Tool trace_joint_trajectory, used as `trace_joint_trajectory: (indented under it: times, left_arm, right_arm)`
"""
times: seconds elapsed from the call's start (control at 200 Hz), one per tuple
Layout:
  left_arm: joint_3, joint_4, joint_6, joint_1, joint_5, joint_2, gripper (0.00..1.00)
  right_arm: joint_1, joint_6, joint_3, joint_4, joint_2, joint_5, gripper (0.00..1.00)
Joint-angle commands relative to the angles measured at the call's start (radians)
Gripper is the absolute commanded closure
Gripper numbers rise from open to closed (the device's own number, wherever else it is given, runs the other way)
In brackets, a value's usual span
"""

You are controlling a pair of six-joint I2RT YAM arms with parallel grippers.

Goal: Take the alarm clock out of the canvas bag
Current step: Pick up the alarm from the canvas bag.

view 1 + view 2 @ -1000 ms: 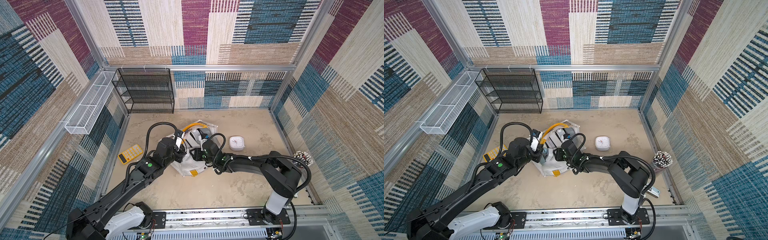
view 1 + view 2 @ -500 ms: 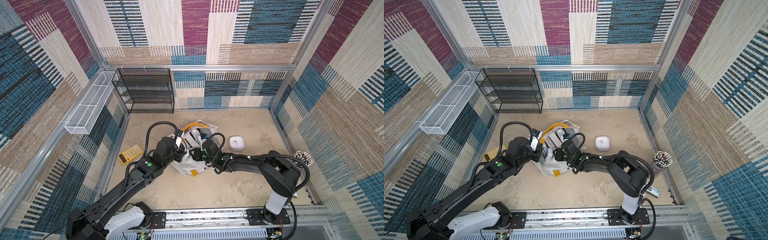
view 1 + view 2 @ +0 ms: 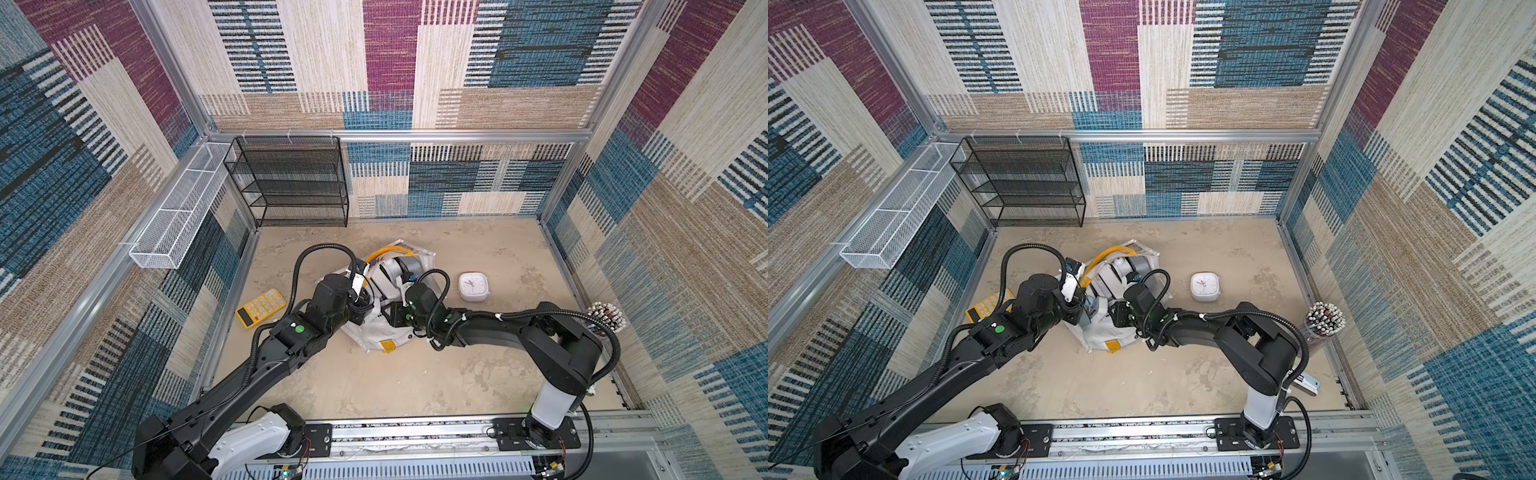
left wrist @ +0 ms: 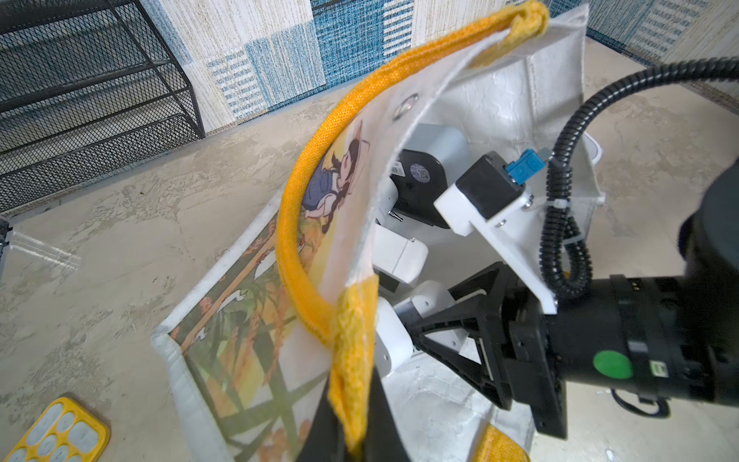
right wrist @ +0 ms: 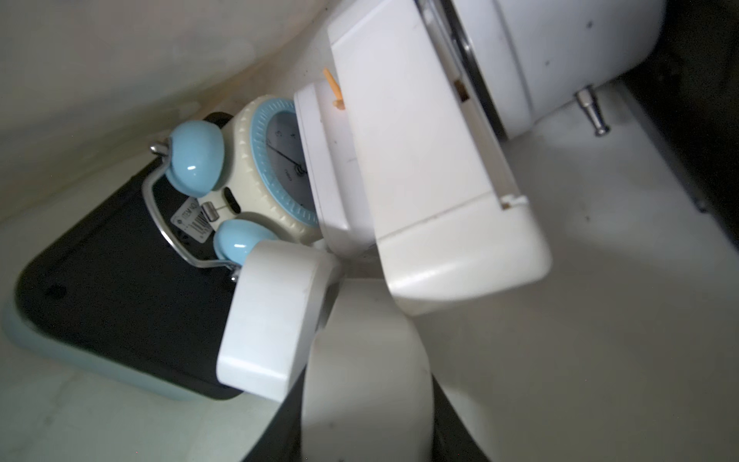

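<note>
Tabletop (image 3: pixel 374 386): left end effector (image 4: pixel 352 432) pinches canvas bag (image 4: pixel 256 320) rim; right end effector (image 4: pixel 396 298) unclear inside.

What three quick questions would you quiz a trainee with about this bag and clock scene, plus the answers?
1. True or false: a white square clock sits on the table outside the canvas bag.
2. What does the left end effector clamp? A: the bag's yellow strap. B: the calculator. C: the black rack.
3. What colour are the bells of the alarm clock inside the bag?
Key: 1 true. 2 A. 3 light blue.
</note>
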Motion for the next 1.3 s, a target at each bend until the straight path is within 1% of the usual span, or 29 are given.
trace_joint_trajectory:
  times: [0.0, 0.406, 0.836, 1.052, 1.297]
  left_arm:
    - [0.0, 0.027, -0.018, 0.0, -0.012, -0.004, 1.0]
    - [-0.001, 0.017, -0.044, -0.001, -0.043, 0.005, 1.0]
    - [0.019, -0.003, -0.07, -0.002, -0.076, 0.041, 1.0]
    - [0.032, 0.0, -0.085, -0.002, -0.096, 0.057, 1.0]
    - [0.032, -0.006, -0.099, -0.002, -0.1, 0.063, 1.0]
  right_arm:
    - [0.001, -0.005, -0.004, 0.025, -0.012, -0.003, 0.64]
    - [0.001, -0.019, -0.029, 0.034, -0.065, 0.03, 0.73]
    - [0.003, -0.061, -0.063, 0.006, -0.138, 0.072, 0.73]
    - [0.002, -0.107, -0.125, 0.017, -0.218, 0.112, 0.73]
    - [0.002, -0.167, -0.251, 0.139, -0.339, 0.102, 0.73]
